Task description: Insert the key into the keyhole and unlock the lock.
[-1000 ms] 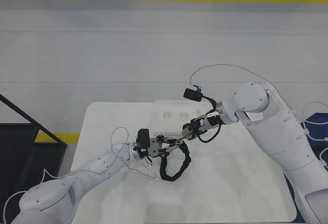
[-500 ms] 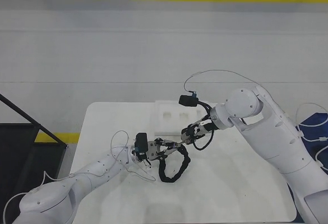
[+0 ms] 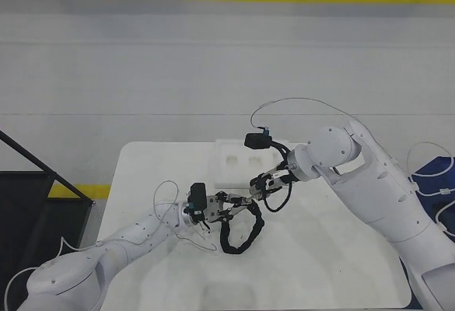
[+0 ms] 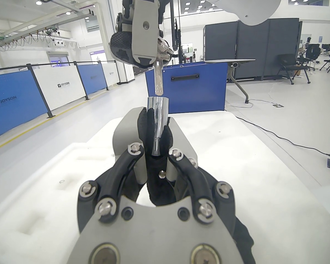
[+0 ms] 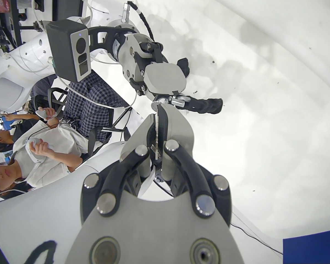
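My left gripper [image 4: 156, 127] is shut on the chrome barrel of the lock [image 4: 157, 122], whose black cable loop [image 3: 239, 229] trails onto the table. In the top view the left gripper [image 3: 225, 204] and right gripper [image 3: 250, 195] meet nose to nose over the table's middle. My right gripper [image 5: 157, 119] is shut on the silver key [image 5: 156, 133]. The key [image 4: 159, 82] points at the barrel's end, its tip just short of the keyhole [image 5: 155, 105]. A small gap shows between key tip and barrel in the left wrist view.
A white foam tray [image 3: 241, 161] with recesses lies at the table's far edge, just behind the grippers. The white table [image 3: 336, 256] has free room on the right and near sides. A black frame [image 3: 25, 167] stands off the table's left.
The right arm has swung in toward the left gripper, carrying the key closer to the lock's barrel end. The left gripper with the lock has shifted only slightly.
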`<action>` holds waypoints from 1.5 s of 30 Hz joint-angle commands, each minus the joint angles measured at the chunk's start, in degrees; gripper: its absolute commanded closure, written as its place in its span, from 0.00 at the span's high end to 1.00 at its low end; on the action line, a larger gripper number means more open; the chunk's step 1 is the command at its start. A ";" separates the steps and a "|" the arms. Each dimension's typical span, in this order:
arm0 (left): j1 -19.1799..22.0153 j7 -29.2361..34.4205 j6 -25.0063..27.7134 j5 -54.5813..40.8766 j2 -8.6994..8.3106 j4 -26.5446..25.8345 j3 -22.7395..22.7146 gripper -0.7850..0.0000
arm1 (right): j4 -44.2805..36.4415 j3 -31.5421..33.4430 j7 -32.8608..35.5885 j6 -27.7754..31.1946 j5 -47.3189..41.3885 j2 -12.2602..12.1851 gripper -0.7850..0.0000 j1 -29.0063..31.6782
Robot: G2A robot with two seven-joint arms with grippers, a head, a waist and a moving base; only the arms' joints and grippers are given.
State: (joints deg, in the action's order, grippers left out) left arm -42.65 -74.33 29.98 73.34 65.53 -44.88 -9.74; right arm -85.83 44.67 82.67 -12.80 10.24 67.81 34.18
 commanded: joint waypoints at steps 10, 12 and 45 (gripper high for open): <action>0.13 0.71 0.70 -0.13 -0.28 -0.26 0.00 0.00 | -0.24 -0.87 -0.32 -0.05 0.55 0.13 0.00 -0.80; 0.19 0.78 0.78 -0.10 -0.34 -0.36 0.00 0.00 | -0.25 -1.05 -0.29 0.00 0.61 0.17 0.00 -0.96; 0.37 3.47 3.46 -1.76 -0.61 -1.20 0.00 0.00 | 0.19 -3.80 -0.95 0.12 2.43 0.86 0.00 -2.70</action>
State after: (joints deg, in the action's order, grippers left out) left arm -42.24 -71.04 33.28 71.76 64.91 -46.04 -9.74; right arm -85.61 40.88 81.72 -12.65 12.67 68.66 31.53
